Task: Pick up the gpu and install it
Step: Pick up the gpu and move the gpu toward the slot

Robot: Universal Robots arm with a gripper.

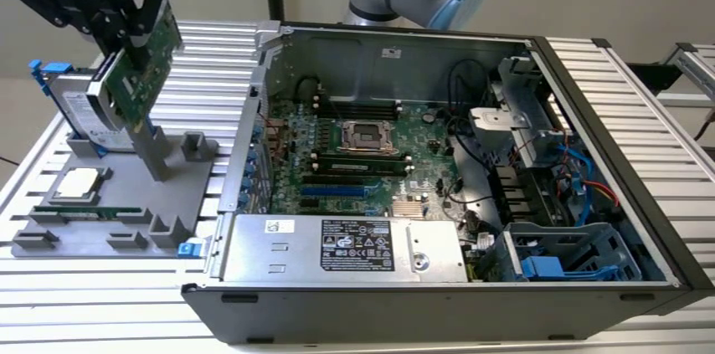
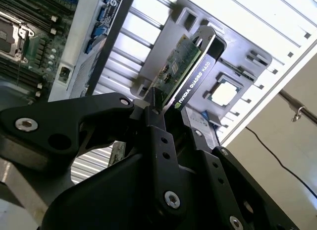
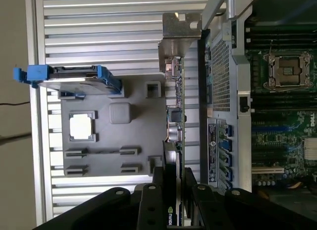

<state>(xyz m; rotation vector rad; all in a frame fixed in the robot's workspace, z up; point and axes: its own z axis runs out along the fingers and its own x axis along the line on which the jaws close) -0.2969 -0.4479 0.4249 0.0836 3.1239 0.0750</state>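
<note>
My gripper (image 1: pixel 126 44) is shut on the gpu (image 1: pixel 146 74) and holds it in the air above the grey parts holder (image 1: pixel 123 233), at the exterior view's left. The green card hangs tilted, its silver end bracket (image 1: pixel 152 151) pointing toward the back of the exterior view. In the second wrist view the black fingers (image 2: pixel 157 122) clamp the gpu (image 2: pixel 181 66) near its middle, with its black cooler face showing. In the first wrist view the gpu (image 3: pixel 175 116) is seen edge-on, running from the gripper (image 3: pixel 172 183) out to the bracket (image 3: pixel 176 31).
The open computer case (image 1: pixel 604 145) lies to the exterior view's right, with the motherboard (image 1: pixel 347 145) and its blue slots (image 1: pixel 335 191) exposed. On the holder sit a blue-framed hard drive (image 1: pixel 76 107), a processor chip (image 1: pixel 80 182) and a memory stick (image 1: pixel 90 212).
</note>
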